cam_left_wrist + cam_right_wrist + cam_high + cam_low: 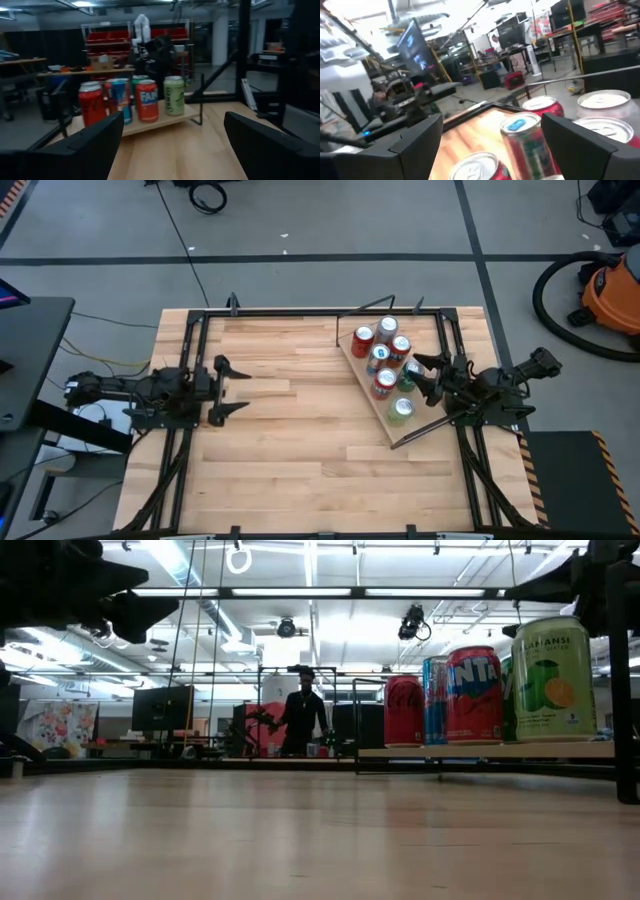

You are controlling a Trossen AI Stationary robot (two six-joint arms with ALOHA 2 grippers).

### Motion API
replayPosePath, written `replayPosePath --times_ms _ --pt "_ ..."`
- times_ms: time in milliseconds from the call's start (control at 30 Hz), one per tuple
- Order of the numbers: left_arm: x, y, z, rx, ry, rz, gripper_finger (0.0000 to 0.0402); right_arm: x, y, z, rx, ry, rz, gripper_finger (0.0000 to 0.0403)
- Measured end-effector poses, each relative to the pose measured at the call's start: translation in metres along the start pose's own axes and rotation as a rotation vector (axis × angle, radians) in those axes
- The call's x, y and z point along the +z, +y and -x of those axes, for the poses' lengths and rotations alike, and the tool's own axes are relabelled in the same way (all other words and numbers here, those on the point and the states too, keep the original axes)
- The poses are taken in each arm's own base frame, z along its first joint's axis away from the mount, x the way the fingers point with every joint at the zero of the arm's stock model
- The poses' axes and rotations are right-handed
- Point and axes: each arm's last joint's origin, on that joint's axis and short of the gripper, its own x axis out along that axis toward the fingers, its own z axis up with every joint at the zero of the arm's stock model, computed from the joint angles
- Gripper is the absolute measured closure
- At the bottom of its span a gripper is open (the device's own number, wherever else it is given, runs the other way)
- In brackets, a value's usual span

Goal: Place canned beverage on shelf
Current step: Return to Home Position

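The shelf [372,402], a small light-wood board set askew with thin black rods along its edges, lies on the right part of the table. Several beverage cans [384,383] stand upright on it on their bases: red, blue, silver and green ones [553,680]. My right gripper [428,376] is open just off the shelf's right side, fingers pointing at the cans; in its wrist view the can tops [521,125] lie in front of its spread fingers [491,119]. My left gripper [228,387] waits open at the table's left, facing the shelf [165,122].
A black rod frame [300,314] runs around the plank tabletop. Bare wood [300,420] stretches between the two arms. Beyond the table, a person [305,710] stands in the room. An orange vacuum [610,290] sits on the floor at the far right.
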Motion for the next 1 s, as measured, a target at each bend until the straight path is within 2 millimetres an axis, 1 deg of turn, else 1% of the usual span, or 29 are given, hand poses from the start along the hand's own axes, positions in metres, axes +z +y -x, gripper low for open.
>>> replayPosePath --times_ms 133,200,333,600,800,1000 --pt "-0.003 -0.001 0.0 -0.038 0.025 0.002 0.0045 0.002 -0.004 -0.002 -0.06 -0.03 0.015 0.0055" --pt "-0.003 -0.002 0.0 -0.048 0.029 0.011 0.0045 0.007 -0.005 -0.004 -0.071 -0.068 0.015 0.0055" --pt "-0.004 -0.002 0.0 -0.064 0.034 0.02 0.0045 0.013 -0.009 -0.008 -0.05 -0.125 0.05 0.0055" --pt "-0.003 -0.002 0.0 -0.06 0.033 0.016 0.0045 0.017 -0.02 -0.016 -0.03 -0.17 0.091 0.0055" --pt "-0.004 -0.002 0.0 -0.056 0.035 0.016 0.0045 0.015 -0.026 -0.019 -0.027 -0.148 0.046 0.0055" --pt "-0.005 0.0 0.0 0.01 0.051 0.017 0.0045 0.011 -0.026 -0.019 -0.012 -0.107 0.02 0.0055"
